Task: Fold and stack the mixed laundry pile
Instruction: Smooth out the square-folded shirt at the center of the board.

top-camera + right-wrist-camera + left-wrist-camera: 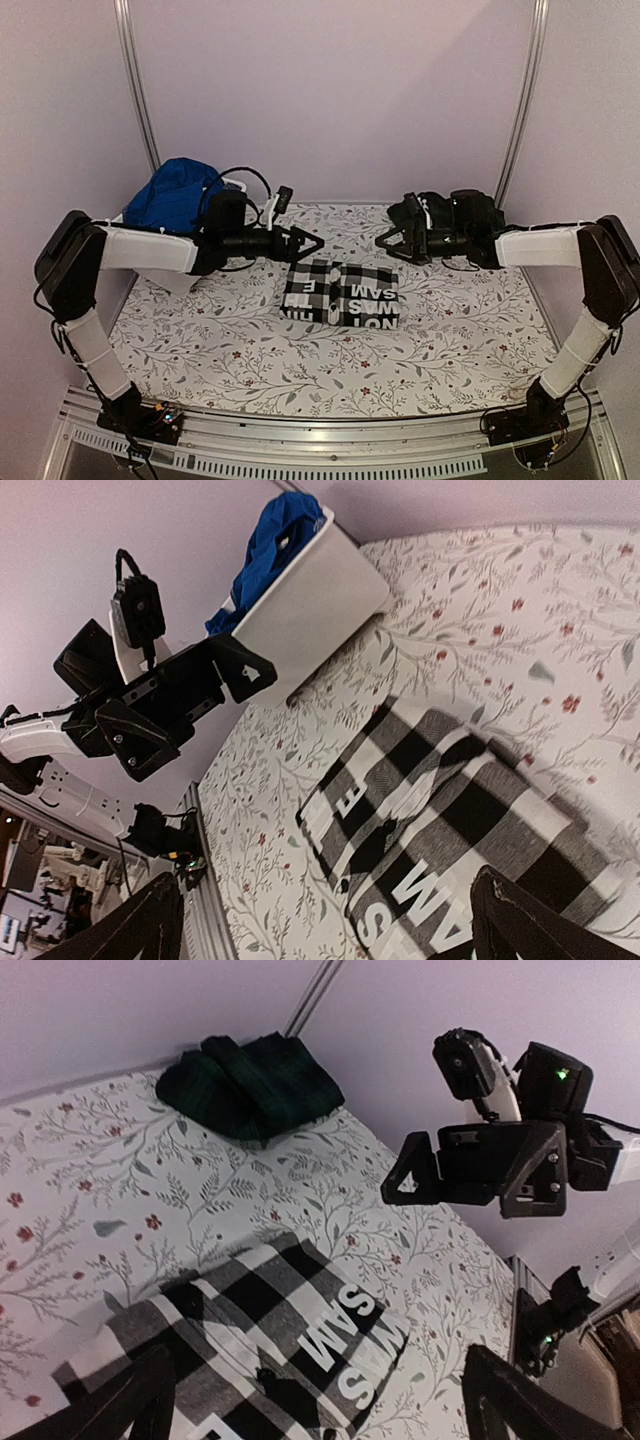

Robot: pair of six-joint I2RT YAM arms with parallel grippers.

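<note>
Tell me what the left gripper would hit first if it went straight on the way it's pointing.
Probably the right gripper, which faces the left gripper above the checked shirt. Depth is unclear; it might pass beside it.

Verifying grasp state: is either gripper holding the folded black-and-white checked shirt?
No, the left gripper and right gripper both hang open, apart from the checked shirt lying flat on the table.

walls point(330, 90): plain lilac; soft, even light | table point(250, 350): white floral-print cover | back: two slim metal poles point(139, 90) rising | near edge: slotted aluminium rail point(330, 420)
</note>
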